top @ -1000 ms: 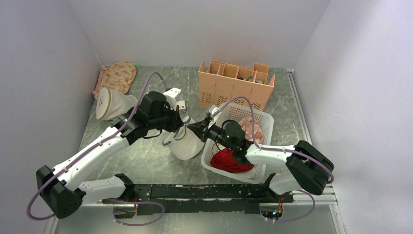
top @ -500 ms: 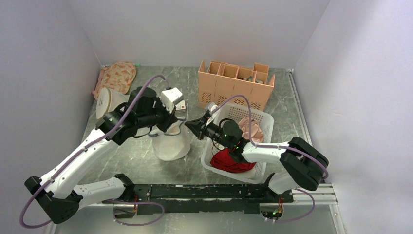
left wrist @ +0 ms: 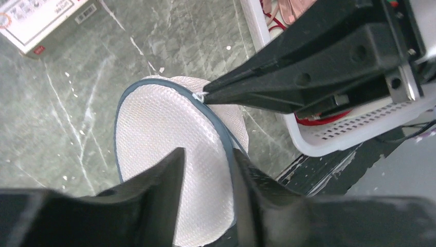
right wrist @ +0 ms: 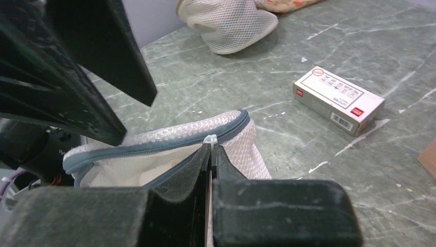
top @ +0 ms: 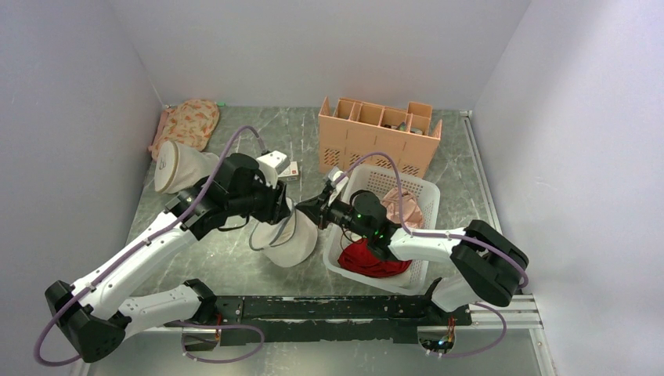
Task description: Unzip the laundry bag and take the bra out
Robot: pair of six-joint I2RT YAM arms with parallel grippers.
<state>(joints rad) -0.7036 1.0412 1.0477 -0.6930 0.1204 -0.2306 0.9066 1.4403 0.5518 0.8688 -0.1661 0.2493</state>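
Observation:
The white mesh laundry bag [top: 291,241] stands on the table between both arms, its grey zipper partly open along the rim [right wrist: 154,144]. My right gripper [right wrist: 211,143] is shut on the small white zipper pull at the rim. In the left wrist view its black fingers [left wrist: 267,82] touch the bag's edge [left wrist: 164,134]. My left gripper [left wrist: 206,154] is open just above the flat mesh top, one finger beside the zipper rim. The bra shows only as cream-white fabric [right wrist: 131,170] inside the gap.
A white basket [top: 376,178] to the right holds a red garment [top: 366,260] and a pink one [top: 409,210]. Behind it stands an orange organizer [top: 376,137]. A small box [right wrist: 339,100] lies near the bag. A cream bag [top: 180,166] and a floral pouch [top: 188,121] lie at the far left.
My left gripper has gone from shut to open, releasing the bag. The bag has shifted slightly right and nearer. My right gripper stays shut at the zipper pull.

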